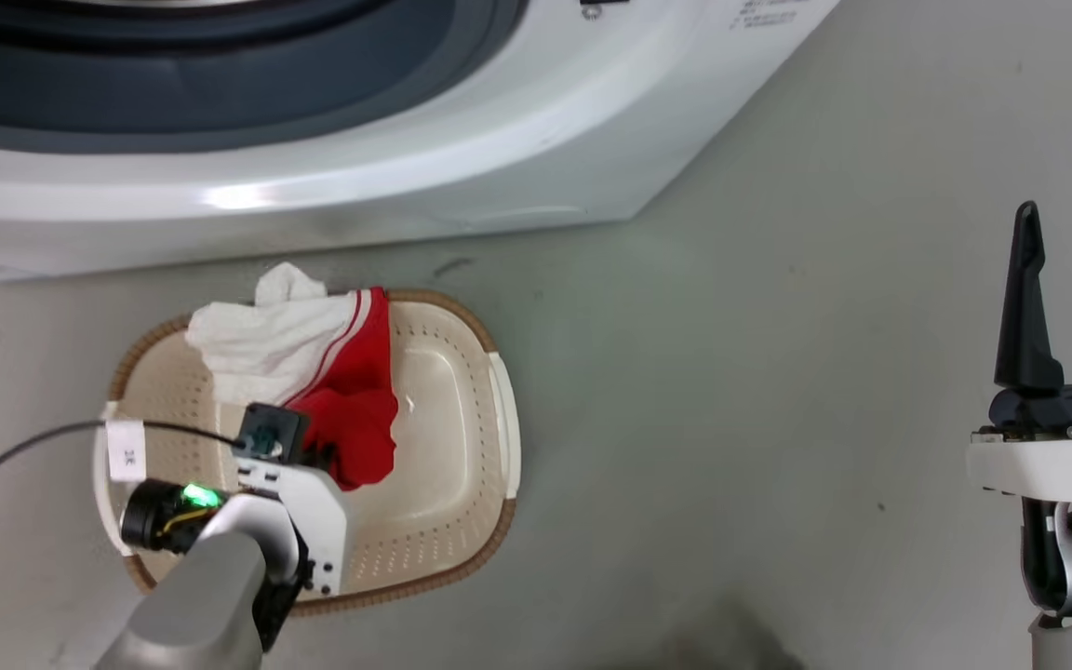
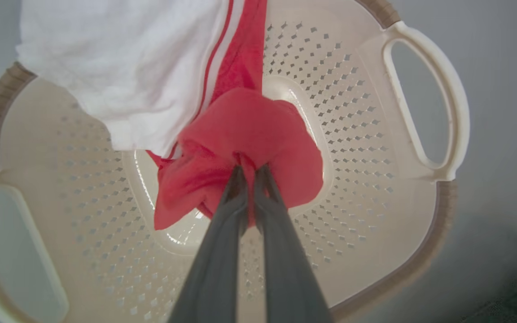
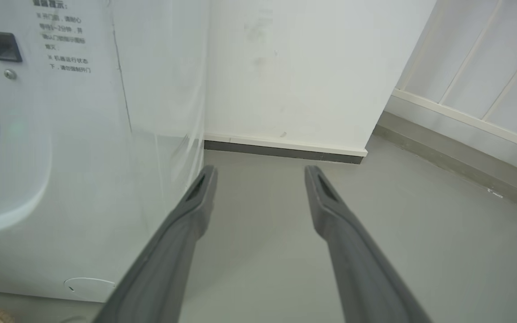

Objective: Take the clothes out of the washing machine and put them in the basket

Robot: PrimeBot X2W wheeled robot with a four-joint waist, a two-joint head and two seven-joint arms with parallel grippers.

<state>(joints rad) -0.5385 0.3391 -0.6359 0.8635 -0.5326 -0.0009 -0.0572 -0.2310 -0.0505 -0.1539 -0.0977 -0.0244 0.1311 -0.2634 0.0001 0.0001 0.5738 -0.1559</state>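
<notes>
Clothes (image 2: 249, 130) over basket (image 2: 352, 134) — left gripper (image 2: 249, 170) clamped on red fabric, not yet released. Right gripper (image 3: 260, 172) spread, empty. Washing machine (image 1: 313, 186) inside out of view — remainder unknown.

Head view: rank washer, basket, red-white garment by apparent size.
1. washing machine, largest even though the frame crops it
2. basket
3. red-and-white garment, covering only part of the basket

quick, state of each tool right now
Left tool: closed on the red garment, above the basket.
Right tool: open, holding nothing.
</notes>
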